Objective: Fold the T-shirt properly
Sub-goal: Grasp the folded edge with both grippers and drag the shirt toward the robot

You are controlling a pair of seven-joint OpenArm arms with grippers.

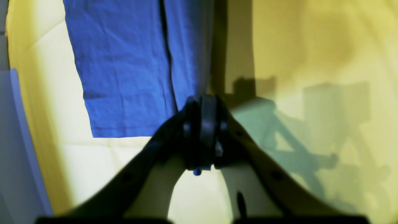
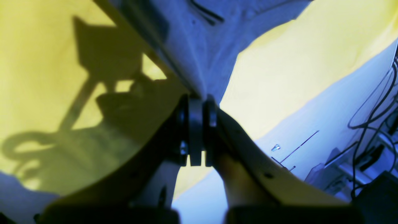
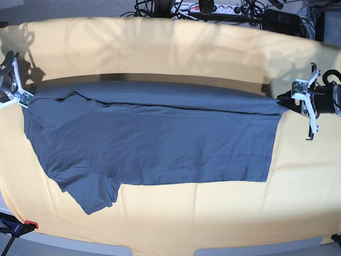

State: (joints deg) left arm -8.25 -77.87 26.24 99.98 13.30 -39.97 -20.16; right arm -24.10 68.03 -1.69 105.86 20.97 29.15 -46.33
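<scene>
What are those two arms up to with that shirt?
They are folding a T-shirt that lies spread across a yellow cloth. The left gripper is clamped on one end of the shirt's far edge and the right gripper on the other end, near the shoulder. That far edge is lifted and stretched taut between them, with a long fold running across the shirt. The near sleeve lies flat, unfolded.

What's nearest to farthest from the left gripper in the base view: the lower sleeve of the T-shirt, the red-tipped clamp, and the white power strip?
From the left gripper, at this view's right edge, shut on the T-shirt:
1. White power strip, at the top, behind the yellow cloth.
2. Lower sleeve, lower left.
3. Red-tipped clamp, bottom left corner.
</scene>
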